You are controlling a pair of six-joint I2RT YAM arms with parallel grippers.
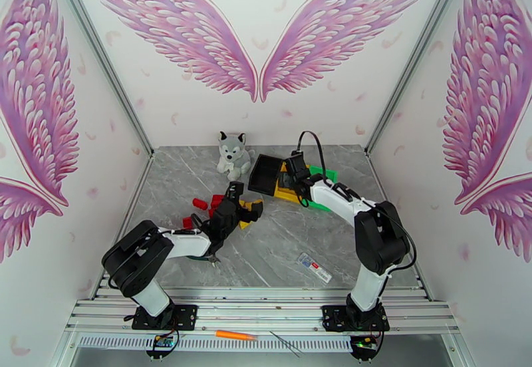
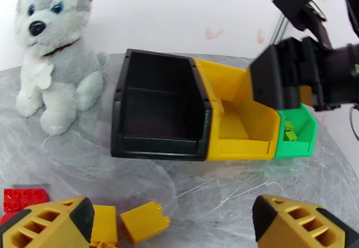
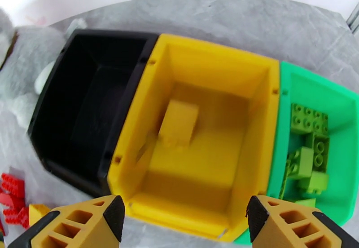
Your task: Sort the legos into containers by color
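Observation:
Three containers stand side by side at the back of the table: black [image 3: 85, 109], yellow [image 3: 264, 123] and green [image 3: 345, 109]. My right gripper [image 3: 185, 213] hovers open over the yellow container [image 1: 286, 190], nothing between its fingers. A blurred yellow lego [image 3: 179, 123] is inside that bin. Several light green legos [image 3: 309, 143] lie in the green container [image 2: 303, 145]. The black container [image 2: 161, 105] looks empty. My left gripper [image 2: 174, 213] is open, low over the table, with yellow legos [image 2: 143, 221] just inside its left finger and red legos [image 2: 24, 198] further left. In the top view the left gripper [image 1: 247, 210] is by the loose pile [image 1: 203, 203].
A grey plush husky [image 1: 234, 154] sits left of the black bin. Pliers [image 1: 203, 258] lie under the left arm. A white strip [image 1: 314, 267] lies near the right arm's base. An orange pen [image 1: 234, 335] rests on the front rail.

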